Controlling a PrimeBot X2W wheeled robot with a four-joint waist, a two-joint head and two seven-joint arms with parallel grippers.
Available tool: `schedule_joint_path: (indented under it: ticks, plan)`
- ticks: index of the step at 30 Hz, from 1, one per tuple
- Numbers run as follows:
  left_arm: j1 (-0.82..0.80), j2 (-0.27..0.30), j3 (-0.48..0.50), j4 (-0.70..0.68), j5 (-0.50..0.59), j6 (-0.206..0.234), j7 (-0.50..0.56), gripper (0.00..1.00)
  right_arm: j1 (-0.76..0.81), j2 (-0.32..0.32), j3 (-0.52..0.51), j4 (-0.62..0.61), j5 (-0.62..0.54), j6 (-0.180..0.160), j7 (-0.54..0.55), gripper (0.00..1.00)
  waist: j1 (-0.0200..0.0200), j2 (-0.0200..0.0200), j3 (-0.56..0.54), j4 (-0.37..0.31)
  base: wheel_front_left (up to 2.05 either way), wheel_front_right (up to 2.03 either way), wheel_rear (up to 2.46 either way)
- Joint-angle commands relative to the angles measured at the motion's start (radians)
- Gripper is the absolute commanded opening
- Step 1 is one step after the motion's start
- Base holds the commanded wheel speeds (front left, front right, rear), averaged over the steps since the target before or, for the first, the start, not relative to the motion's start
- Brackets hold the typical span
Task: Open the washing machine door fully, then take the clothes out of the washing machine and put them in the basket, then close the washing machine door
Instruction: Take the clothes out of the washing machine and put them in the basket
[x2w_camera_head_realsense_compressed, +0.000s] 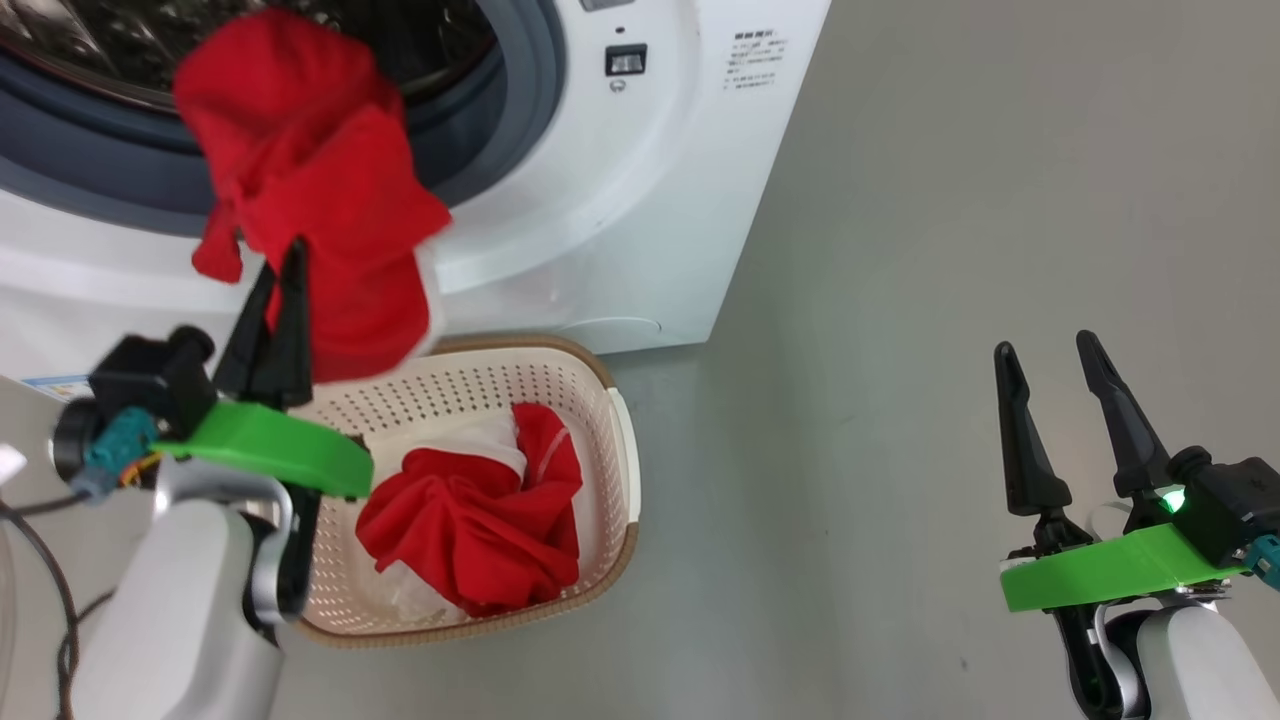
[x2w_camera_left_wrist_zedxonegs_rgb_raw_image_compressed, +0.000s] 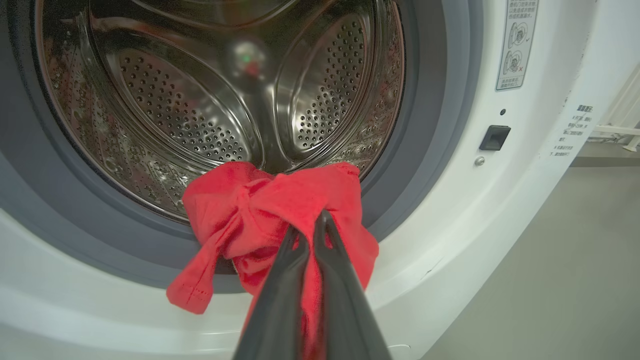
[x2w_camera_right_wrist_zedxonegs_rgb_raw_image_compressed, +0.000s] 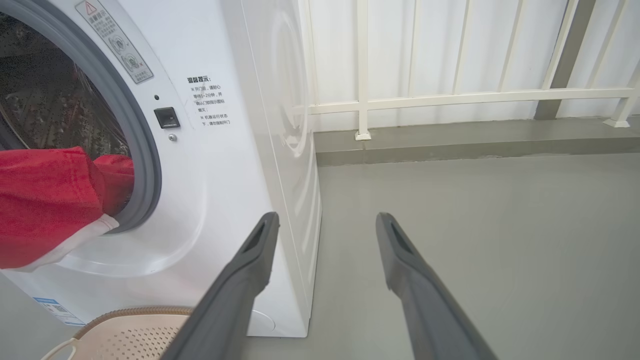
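The washing machine (x2w_camera_head_realsense_compressed: 620, 200) stands with its round opening uncovered; the washing machine door is out of view. My left gripper (x2w_camera_head_realsense_compressed: 290, 255) is shut on a red garment (x2w_camera_head_realsense_compressed: 320, 200) that hangs in front of the lower gasket, above the basket's far edge. In the left wrist view the shut gripper (x2w_camera_left_wrist_zedxonegs_rgb_raw_image_compressed: 310, 232) pinches the bunched red garment (x2w_camera_left_wrist_zedxonegs_rgb_raw_image_compressed: 260, 205) before the steel drum (x2w_camera_left_wrist_zedxonegs_rgb_raw_image_compressed: 210, 110). The basket (x2w_camera_head_realsense_compressed: 450, 390) sits on the floor against the washer with more red clothes (x2w_camera_head_realsense_compressed: 470, 530) inside. My right gripper (x2w_camera_head_realsense_compressed: 1050, 350) hangs open and holds nothing, far to the right.
In the right wrist view my open gripper (x2w_camera_right_wrist_zedxonegs_rgb_raw_image_compressed: 325, 220) points past the washer's corner (x2w_camera_right_wrist_zedxonegs_rgb_raw_image_compressed: 280, 150) at bare grey floor (x2w_camera_right_wrist_zedxonegs_rgb_raw_image_compressed: 500, 225) and a white railing (x2w_camera_right_wrist_zedxonegs_rgb_raw_image_compressed: 450, 95). The basket's rim (x2w_camera_right_wrist_zedxonegs_rgb_raw_image_compressed: 130, 312) shows at the bottom. A cable (x2w_camera_head_realsense_compressed: 60, 620) trails at the far left.
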Motion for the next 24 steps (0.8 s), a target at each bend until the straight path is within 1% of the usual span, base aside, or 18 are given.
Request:
schedule_joint_path:
  ticks: [1,7,20,24]
  plan:
    - [0.029,0.027,0.025,-0.049,-0.008,0.015,0.004,0.0,0.009,-0.013,0.019,-0.022,-0.006,0.006,-0.006,1.0,0.0,0.0,-0.022,0.013,0.0,0.0,0.0]
    - [0.083,0.019,0.015,-0.106,-0.017,0.028,0.021,0.0,0.018,-0.013,0.008,-0.022,-0.006,0.006,-0.006,1.0,0.0,0.0,-0.044,0.031,0.0,0.0,0.0]
    - [0.214,-0.017,-0.023,-0.307,-0.04,0.062,0.071,0.0,0.022,-0.013,-0.003,-0.031,-0.013,0.006,-0.006,1.0,0.0,0.0,-0.063,0.072,0.0,0.0,0.0]
    - [0.248,-0.027,-0.039,-0.326,-0.053,0.065,0.097,0.0,0.021,-0.013,-0.004,-0.034,-0.013,0.006,-0.006,1.0,0.0,0.0,-0.06,0.075,0.0,0.0,0.0]
